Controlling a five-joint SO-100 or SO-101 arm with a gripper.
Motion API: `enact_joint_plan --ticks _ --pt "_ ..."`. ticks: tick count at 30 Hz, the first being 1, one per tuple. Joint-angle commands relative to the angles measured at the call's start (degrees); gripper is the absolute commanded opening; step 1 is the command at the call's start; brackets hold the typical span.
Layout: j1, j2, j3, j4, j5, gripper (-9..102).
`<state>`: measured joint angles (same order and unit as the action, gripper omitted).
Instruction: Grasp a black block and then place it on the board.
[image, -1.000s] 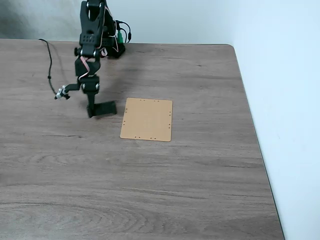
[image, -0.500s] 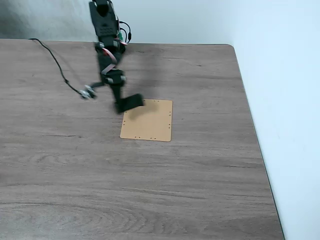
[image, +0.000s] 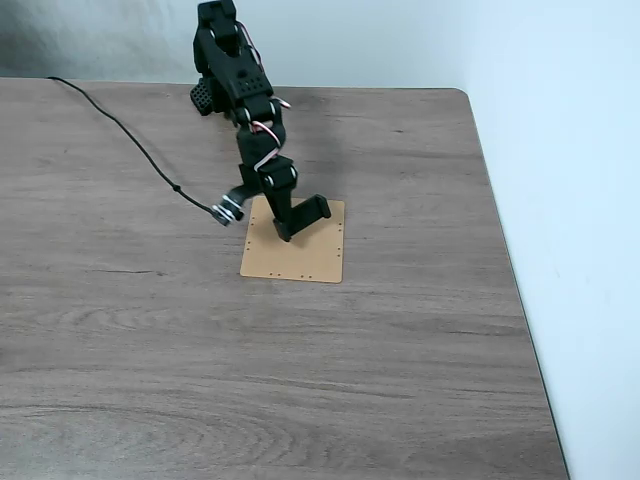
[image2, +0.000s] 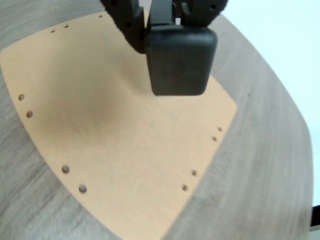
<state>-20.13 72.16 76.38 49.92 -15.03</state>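
No readable text, label, brand or number anywhere: nothing on my black block (image2: 177, 60), nothing on the board (image: 300, 250), just plain holes along its edges, and the tabletop (image: 300, 380) is bare wood grain.

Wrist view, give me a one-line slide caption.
The tool holds the black block above the tan board on the wood-grain table.

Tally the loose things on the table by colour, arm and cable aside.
Black: 1, the block, held in the gripper
Tan: 1, the board
Total: 2
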Motion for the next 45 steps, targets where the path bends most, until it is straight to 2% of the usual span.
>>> enact_joint_plan --ticks 1,16,20,23,31,41,45 --pt "-1.23 0.62 -3.16 -0.97 -1.05 0" --pt "1.05 -0.88 -1.41 -2.81 -2.2 0" --pt "1.41 -0.62 -0.09 -3.78 -1.67 14" --pt "1.41 -0.62 0.35 -3.87 -1.58 19" --pt "1.49 0.18 -0.09 -2.9 -3.16 22" --pt "2.9 10.28 -2.11 -1.76 -5.54 20" --pt "4.48 14.77 -0.53 -1.32 -6.33 3"
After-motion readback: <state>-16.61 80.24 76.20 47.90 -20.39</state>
